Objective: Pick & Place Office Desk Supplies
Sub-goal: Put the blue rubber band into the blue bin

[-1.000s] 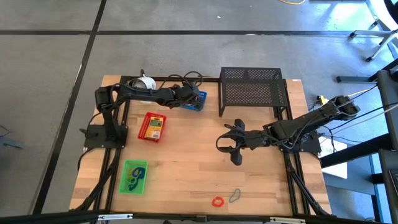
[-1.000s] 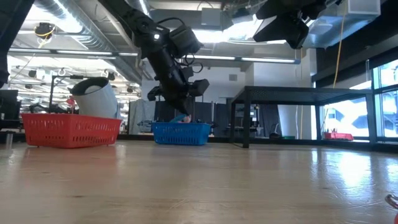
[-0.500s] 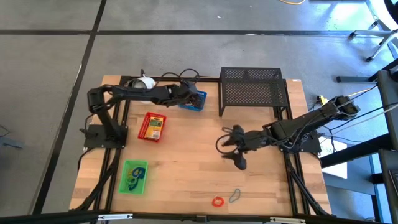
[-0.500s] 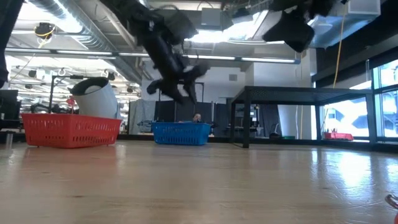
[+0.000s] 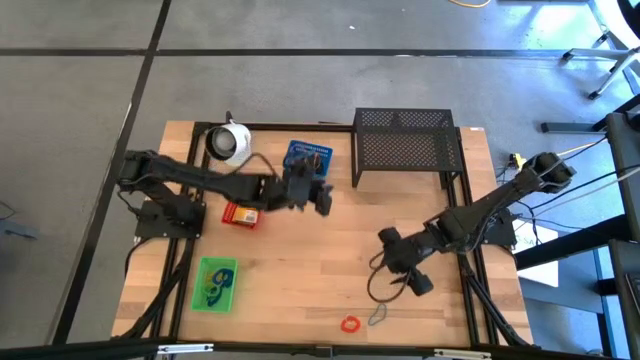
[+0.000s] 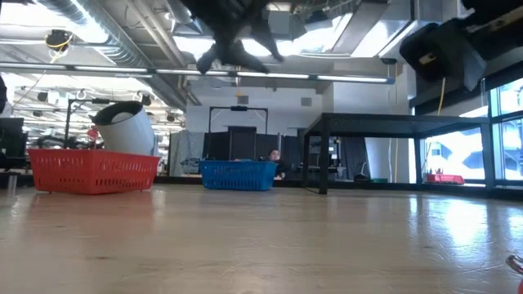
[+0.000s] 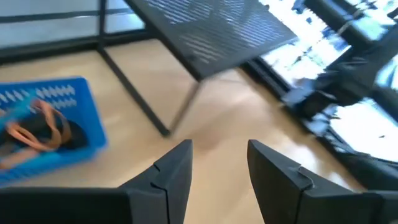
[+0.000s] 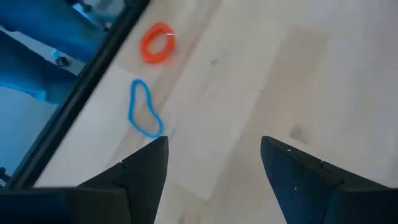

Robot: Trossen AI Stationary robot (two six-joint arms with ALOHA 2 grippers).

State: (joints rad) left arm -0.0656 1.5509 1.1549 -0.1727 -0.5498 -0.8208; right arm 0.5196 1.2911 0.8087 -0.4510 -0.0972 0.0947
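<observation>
Lower right of the counter [image 5: 300, 260]: right pincer [image 5: 412, 278] hangs wide, empty, near the orange loop [image 5: 349, 323] and blue loop [image 8: 144, 112]. Left pincer [image 5: 322, 197], parted and empty, hangs beside the blue tray [image 5: 308, 159]. Next move, in my judgement: lower onto one loop and close.

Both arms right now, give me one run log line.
left claw: open, empty, beside blue tray | right claw: open, empty, above table near red band and blue band | loose bands: not yet picked
</observation>
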